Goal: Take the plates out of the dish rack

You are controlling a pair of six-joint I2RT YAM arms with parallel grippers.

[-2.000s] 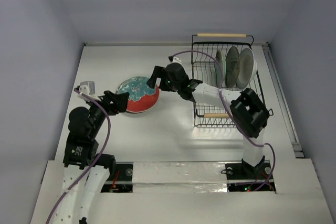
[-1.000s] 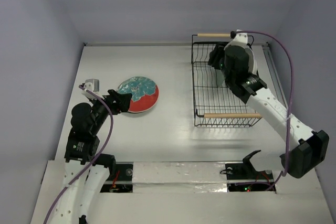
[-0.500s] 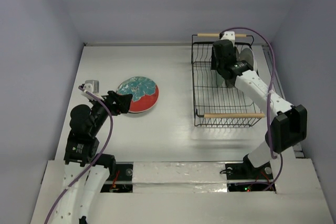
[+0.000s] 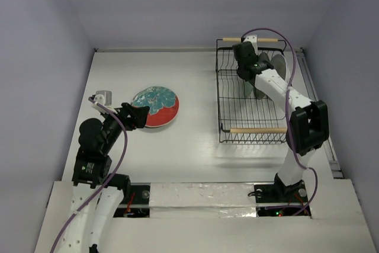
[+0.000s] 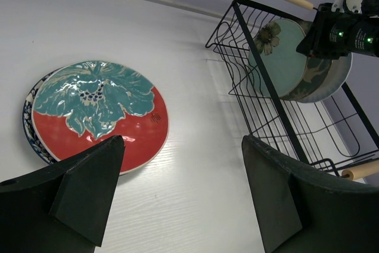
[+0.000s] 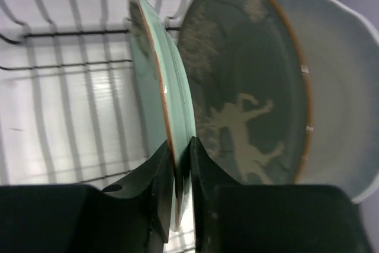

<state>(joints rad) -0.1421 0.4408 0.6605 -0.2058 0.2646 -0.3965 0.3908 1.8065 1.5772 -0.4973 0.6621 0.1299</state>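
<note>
Three plates stand upright in the black wire dish rack (image 4: 256, 130): a pale green plate (image 6: 157, 75), a grey-brown patterned one (image 6: 243, 87) and a plain white one (image 6: 337, 99). My right gripper (image 6: 182, 146) reaches into the rack from above and is shut on the green plate's rim, one finger on each face. On the table to the left lies a red-and-teal plate (image 4: 157, 106), stacked on a blue-rimmed plate (image 5: 28, 128). My left gripper (image 4: 135, 115) hovers open just beside that stack, nothing between its fingers.
The rack has two wooden rod handles, one near (image 4: 256, 130) and one far (image 4: 249, 39). Grey walls close in the white table on the left, back and right. The right arm's purple cable (image 4: 278, 37) arcs over the rack.
My right arm drew in over the rack and its jaws closed on the pale green plate's rim. The left arm and the stacked plates stayed still.
</note>
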